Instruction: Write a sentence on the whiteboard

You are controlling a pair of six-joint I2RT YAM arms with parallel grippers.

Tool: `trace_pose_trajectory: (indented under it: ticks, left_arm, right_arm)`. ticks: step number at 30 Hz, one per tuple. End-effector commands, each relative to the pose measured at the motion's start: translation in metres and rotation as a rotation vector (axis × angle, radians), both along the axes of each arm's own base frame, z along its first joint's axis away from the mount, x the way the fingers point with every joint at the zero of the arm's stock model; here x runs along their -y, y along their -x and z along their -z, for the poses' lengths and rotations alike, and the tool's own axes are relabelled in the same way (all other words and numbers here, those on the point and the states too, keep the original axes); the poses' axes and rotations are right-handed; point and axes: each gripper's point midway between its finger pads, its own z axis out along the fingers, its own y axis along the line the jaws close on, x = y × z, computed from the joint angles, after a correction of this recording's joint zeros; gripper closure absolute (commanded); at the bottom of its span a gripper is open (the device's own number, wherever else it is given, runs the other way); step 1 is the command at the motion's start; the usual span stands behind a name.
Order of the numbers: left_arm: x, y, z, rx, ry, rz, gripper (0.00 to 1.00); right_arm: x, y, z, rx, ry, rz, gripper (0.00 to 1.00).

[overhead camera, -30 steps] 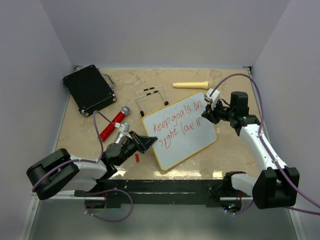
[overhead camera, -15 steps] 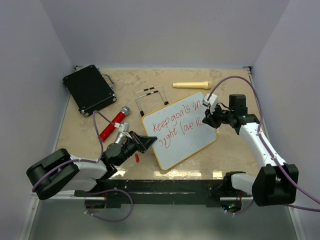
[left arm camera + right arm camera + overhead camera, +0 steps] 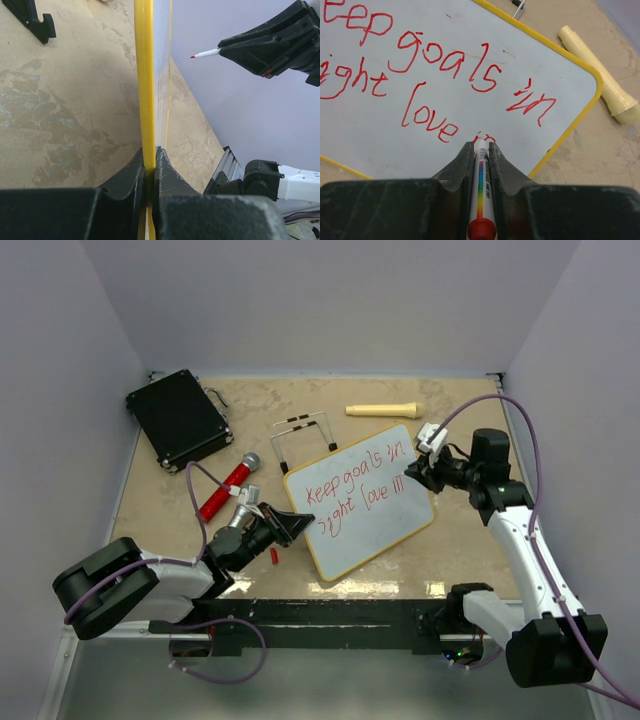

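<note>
Marker in right claw, tip off whiteboard

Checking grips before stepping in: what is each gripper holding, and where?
Left gripper clamps the whiteboard by its yellow edge; right gripper holds a marker by its barrel.

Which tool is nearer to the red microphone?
Left. The left tool clamps the whiteboard edge just beside the microphone; the right tool, holding a marker, is across the whiteboard.
</note>
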Motion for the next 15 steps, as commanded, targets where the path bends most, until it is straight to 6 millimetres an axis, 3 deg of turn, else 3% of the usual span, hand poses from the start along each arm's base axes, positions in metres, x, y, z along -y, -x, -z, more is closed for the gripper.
trace_pose_trajectory:
  ticks: [1,8,15]
  left_arm:
    - [0.002,0.005,-0.008,0.089,-0.023,0.038,1.00]
    - [0.000,0.006,-0.009,0.093,-0.017,0.034,1.00]
    - [0.000,0.007,-0.010,0.096,-0.013,0.036,1.00]
  right_arm:
    - [-0.002,-0.003,-0.013,0.022,-0.041,-0.024,1.00]
    - [0.004,-0.002,-0.013,0.024,-0.054,-0.023,1.00]
    - [0.027,-0.010,-0.006,-0.005,-0.072,0.039,1.00]
